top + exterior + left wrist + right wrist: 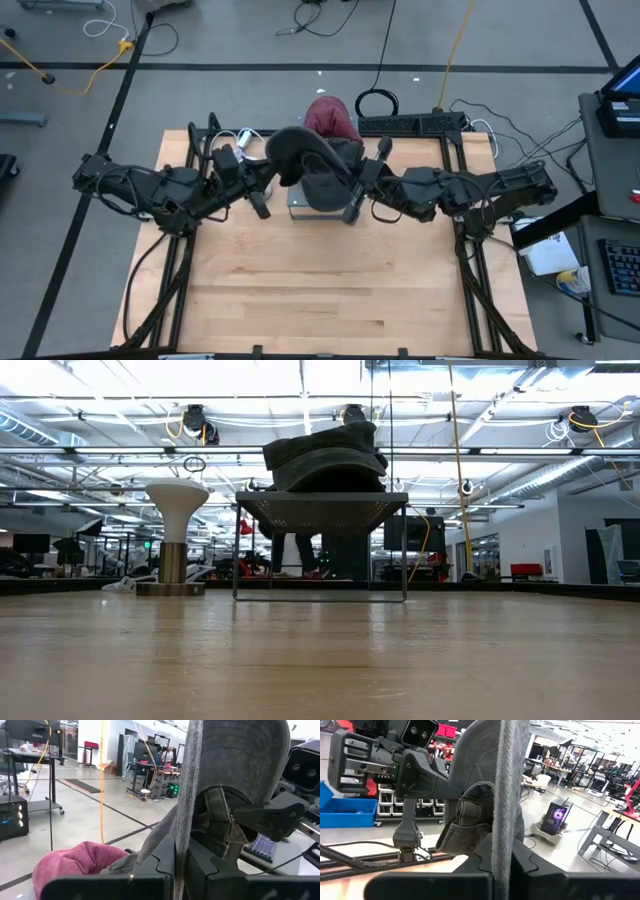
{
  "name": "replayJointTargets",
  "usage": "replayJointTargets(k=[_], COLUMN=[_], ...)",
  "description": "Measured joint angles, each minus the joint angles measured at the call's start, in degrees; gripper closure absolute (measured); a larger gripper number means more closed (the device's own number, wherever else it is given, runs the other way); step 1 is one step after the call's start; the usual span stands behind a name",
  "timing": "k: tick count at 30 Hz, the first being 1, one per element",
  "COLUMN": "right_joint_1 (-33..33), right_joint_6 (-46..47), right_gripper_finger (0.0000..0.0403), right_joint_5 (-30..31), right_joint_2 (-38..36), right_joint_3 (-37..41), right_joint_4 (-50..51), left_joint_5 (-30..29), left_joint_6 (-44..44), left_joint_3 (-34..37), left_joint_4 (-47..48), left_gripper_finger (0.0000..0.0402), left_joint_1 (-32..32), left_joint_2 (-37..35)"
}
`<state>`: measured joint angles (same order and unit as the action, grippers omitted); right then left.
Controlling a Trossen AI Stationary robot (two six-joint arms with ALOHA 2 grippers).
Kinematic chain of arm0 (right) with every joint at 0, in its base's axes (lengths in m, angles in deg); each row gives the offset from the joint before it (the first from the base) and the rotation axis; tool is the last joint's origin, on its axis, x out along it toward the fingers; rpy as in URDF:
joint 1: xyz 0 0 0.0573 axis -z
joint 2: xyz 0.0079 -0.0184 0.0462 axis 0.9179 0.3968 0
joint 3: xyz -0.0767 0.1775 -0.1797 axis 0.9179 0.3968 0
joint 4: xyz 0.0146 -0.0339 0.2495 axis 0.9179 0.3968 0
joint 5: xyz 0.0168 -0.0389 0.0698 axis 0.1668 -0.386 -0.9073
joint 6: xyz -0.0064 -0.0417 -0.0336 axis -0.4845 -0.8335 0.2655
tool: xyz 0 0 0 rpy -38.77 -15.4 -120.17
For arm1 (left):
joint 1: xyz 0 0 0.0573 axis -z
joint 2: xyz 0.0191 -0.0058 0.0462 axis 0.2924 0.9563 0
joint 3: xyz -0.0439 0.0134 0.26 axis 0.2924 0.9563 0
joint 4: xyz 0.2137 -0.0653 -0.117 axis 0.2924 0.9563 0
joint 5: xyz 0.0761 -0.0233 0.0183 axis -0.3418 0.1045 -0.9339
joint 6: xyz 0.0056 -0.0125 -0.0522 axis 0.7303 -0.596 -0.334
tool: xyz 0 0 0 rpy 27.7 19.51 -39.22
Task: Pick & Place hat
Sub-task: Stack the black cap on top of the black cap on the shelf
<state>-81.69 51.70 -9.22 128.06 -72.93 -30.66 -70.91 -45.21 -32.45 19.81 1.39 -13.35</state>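
I see both sets of jaws pinching the dark hat (305,160) by its brim edge: left gripper (180,865), right gripper (501,860). Overhead, it hangs between them over a grey stand (300,207) on the bench (300,290); there the red hat (332,117) shows only partly.

Your right gripper (501,865) sits at the bottom centre of the frame, fingers (530,865) pinched on the grey hat (485,775) edge, which runs up the middle. The hat's crown fills the upper centre. The left arm (385,762) enters from the upper left, reaching the hat's far side. A computer (555,817) glows at centre right.
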Motion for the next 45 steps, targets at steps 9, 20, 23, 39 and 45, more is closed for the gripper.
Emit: replayJointTargets(k=[9, 20, 23, 39, 45], right_joint_1=[-0.04, -0.44, -0.42, -0.42, -0.37], right_joint_6=[-4.64, -5.33, -6.70, -15.55, -21.87], right_gripper_finger=[0.0400, 0.0402, 0.0402, 0.0402, 0.0402], right_joint_5=[0.53, -6.80, -11.41, -61.82, -62.73], right_joint_2=[-3.51, -10.42, -12.49, -15.51, -14.93], right_joint_3=[0.13, 0.10, 0.10, 0.04, 0.04], right_joint_4=[1.81, 11.17, 11.99, 1.11, -4.17], left_joint_5=[4.95, 14.73, 19.10, 57.15, 65.91], left_joint_6=[-3.90, -8.67, -12.01, -41.02, -45.05], left_joint_3=[0.01, 0.04, 0.03, -0.01, 0.02], left_joint_4=[0.39, 2.23, 2.03, 1.76, -8.18], left_gripper_finger=[0.0372, 0.0264, 0.0242, 0.0195, 0.0204], left_joint_1=[0.00, -3.05, -5.10, -16.19, -16.50], left_joint_2=[-0.78, -3.81, -4.49, -2.32, 1.26])
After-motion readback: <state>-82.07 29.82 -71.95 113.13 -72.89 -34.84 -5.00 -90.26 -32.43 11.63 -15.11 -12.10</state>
